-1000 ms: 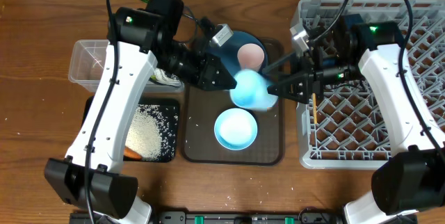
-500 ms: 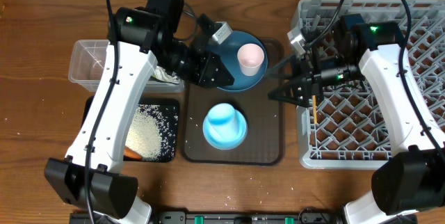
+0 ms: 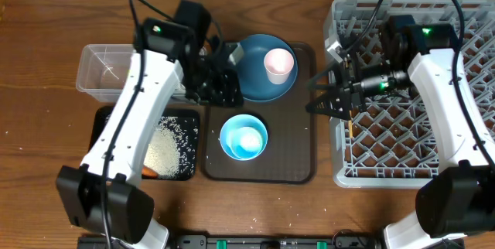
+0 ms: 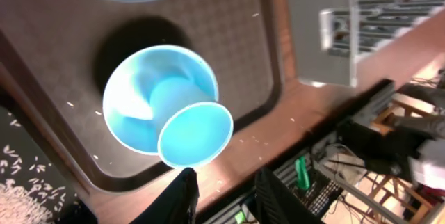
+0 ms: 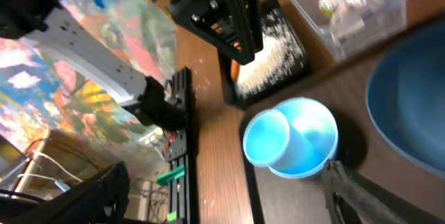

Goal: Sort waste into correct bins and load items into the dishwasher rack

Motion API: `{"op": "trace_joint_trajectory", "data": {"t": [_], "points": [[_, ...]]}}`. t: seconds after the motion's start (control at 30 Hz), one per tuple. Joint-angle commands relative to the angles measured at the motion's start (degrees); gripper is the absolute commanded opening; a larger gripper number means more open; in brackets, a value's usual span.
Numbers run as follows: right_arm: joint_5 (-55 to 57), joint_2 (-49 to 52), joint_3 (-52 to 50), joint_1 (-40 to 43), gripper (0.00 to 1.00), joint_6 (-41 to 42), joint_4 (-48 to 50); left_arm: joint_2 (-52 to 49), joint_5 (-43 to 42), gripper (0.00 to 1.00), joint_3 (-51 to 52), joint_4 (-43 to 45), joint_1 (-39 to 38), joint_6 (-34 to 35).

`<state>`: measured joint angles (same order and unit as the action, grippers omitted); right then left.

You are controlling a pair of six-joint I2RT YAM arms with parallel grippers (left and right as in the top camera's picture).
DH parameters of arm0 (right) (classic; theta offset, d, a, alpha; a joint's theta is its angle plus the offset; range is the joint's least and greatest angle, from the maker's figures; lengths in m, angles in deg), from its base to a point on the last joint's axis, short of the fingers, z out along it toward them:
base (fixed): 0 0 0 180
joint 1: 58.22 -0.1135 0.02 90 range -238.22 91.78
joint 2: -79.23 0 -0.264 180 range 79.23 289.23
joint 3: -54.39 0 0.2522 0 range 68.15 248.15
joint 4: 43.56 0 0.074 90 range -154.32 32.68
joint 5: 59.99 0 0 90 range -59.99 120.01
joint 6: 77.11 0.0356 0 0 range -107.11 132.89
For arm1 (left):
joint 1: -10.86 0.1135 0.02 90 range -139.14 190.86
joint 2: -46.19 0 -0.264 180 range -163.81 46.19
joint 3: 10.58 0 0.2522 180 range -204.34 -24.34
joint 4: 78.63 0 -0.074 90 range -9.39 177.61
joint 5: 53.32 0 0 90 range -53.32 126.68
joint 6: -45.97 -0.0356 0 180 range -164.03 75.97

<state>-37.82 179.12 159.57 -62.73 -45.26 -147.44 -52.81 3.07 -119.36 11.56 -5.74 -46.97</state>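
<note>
**A:** Where's the left gripper point(image 3: 222, 86)?

**B:** Over the left edge of the brown serving tray point(image 3: 298, 160). Its fingers are a narrow way apart with nothing between them. A second ago it was closed tight.

**A:** And the right gripper point(image 3: 321, 97)?

**B:** At the tray's right edge, jaws spread wide and empty. It has been widening all along.

**A:** So the light blue cup point(image 3: 249, 137) they had between them above the tray?

**B:** Out of both. It now lies tilted inside the light blue bowl point(image 3: 229, 142), on the near half of the tray. Both wrist views show it leaning on the bowl's wall.

**A:** Meant, or a fumbled handover?

**B:** A fumble, I'd judge. The cup belongs in the dishwasher rack point(image 3: 402, 144), just right of the tray, and it isn't there.

**A:** The rest?

**B:** The blue plate point(image 3: 251, 79) sits at the tray's far end with the pink cup point(image 3: 279, 63) on it.

**A:** Next?

**B:** Probably the cup must be regrasped out of the bowl. That looks awkward, nested and tilted as it is.
</note>
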Motion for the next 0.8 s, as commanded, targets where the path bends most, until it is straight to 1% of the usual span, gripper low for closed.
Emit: {"op": "trace_joint_trajectory", "data": {"t": [0.0,0.13,0.3,0.5,0.6,0.77], "points": [[3.74,-0.24,0.33,1.03,0.88,3.19,-0.04,0.00,2.23,0.31,4.70,2.75,-0.26,3.41],[6.84,-0.24,0.33,1.03,0.92,4.61,-0.04,0.00,2.23,0.31,10.21,6.84,-0.26,6.95],[8.04,-0.24,-0.07,0.94,0.94,4.57,-0.02,0.00,4.68,0.32,13.70,8.52,-0.26,8.02],[8.09,-0.24,-2.47,0.79,0.95,4.57,1.27,0.00,4.74,0.32,17.59,10.25,-0.87,8.24],[8.07,-0.24,-4.35,0.79,0.96,4.57,2.60,0.00,4.74,0.32,20.04,12.04,-1.79,8.24],[8.04,-0.24,-6.14,0.79,0.97,4.57,3.82,0.00,4.79,0.32,23.50,16.57,-2.89,10.67]]}}
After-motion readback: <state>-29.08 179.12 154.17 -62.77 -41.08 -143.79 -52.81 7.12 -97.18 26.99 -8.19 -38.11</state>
